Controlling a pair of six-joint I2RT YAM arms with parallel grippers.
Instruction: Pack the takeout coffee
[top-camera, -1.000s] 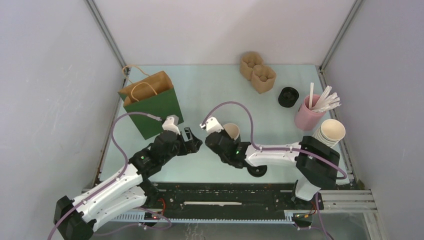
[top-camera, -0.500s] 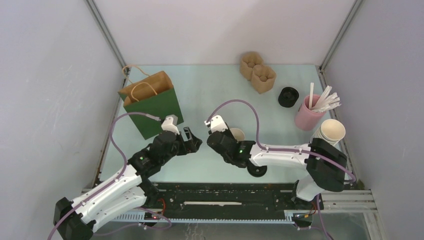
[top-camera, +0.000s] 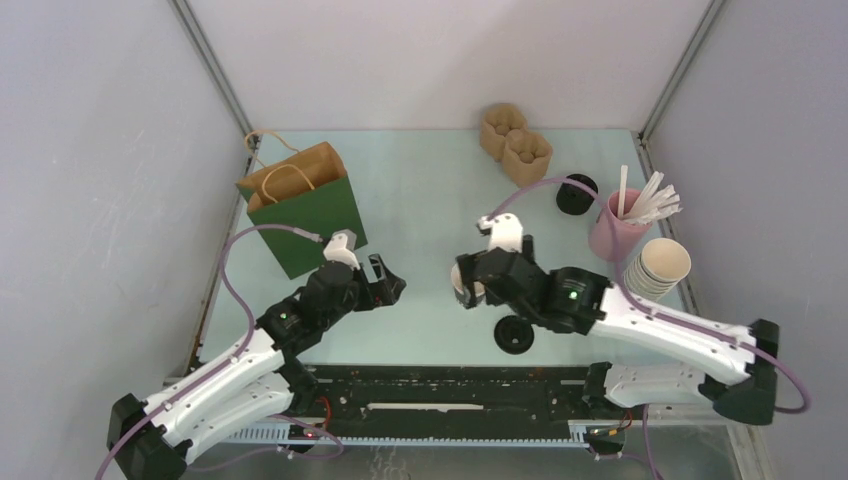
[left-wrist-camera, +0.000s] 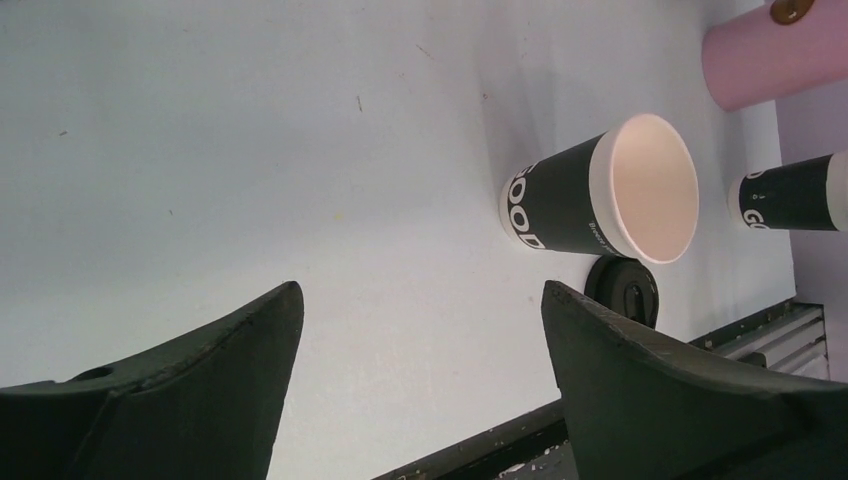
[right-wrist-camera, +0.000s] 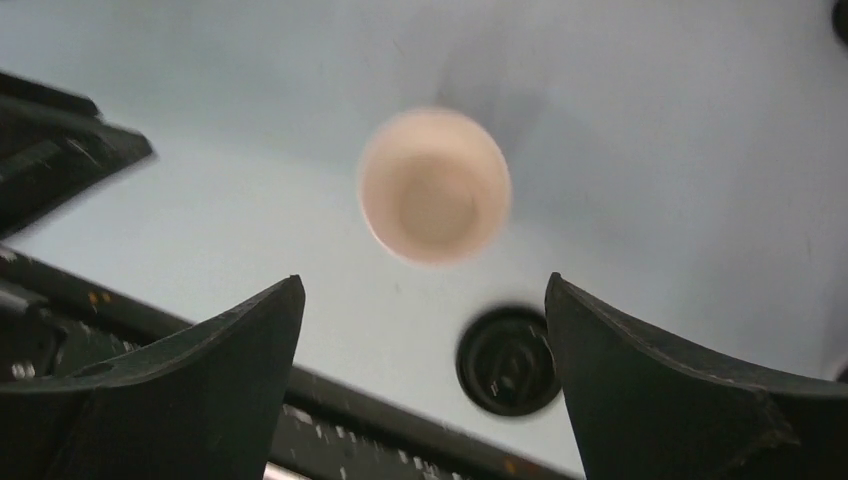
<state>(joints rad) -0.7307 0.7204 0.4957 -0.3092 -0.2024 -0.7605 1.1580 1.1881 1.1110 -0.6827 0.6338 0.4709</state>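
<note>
At counter centre, top view: coffee cup (top-camera: 460, 291) upright, no lid on, mostly hidden under right hand (top-camera: 472, 283).
Lid, top view: black lid (top-camera: 514, 335) flat on counter (top-camera: 420, 190), just near-right of the cup.
Left hand, top view: left hand (top-camera: 390, 280) spread open, empty, left of the cup, on the near side of green bag (top-camera: 300, 205).
Left wrist view: left hand (left-wrist-camera: 420, 300) wide open, nothing between its fingers; cup (left-wrist-camera: 575, 200) dark-walled with white rim, lid (left-wrist-camera: 622, 291) just beside its base; pink cup (left-wrist-camera: 770, 50) and cup stack (left-wrist-camera: 790, 192) to its right.
Right wrist view: blurred; right hand (right-wrist-camera: 425, 290) fingers wide apart, gripping nothing; cup (right-wrist-camera: 435, 185) mouth straight below, lid (right-wrist-camera: 508, 360) near it, apart.
</note>
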